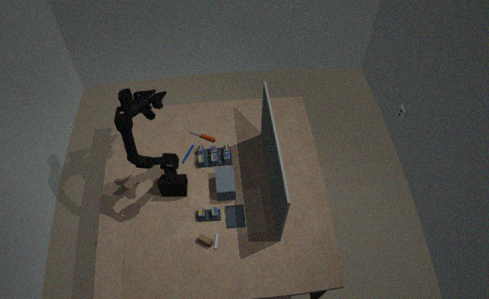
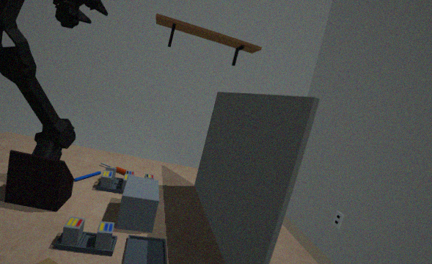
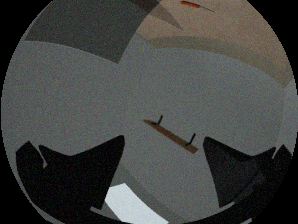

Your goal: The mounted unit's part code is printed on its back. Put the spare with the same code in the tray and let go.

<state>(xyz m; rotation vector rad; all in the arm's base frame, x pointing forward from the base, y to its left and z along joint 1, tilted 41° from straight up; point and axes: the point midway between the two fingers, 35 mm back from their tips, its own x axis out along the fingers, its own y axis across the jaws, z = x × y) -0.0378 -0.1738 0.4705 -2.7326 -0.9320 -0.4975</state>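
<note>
The arm (image 1: 129,137) is raised high above the counter (image 1: 153,249), its gripper (image 2: 80,9) up near the wall, jaws wide and holding nothing. The mounted unit (image 1: 225,183), a grey box, stands just in front of the upright panel (image 1: 269,166). Three spares (image 1: 213,156) sit in a rack behind it, two more (image 1: 208,213) in a rack in front, beside the tray (image 1: 235,216).
</note>
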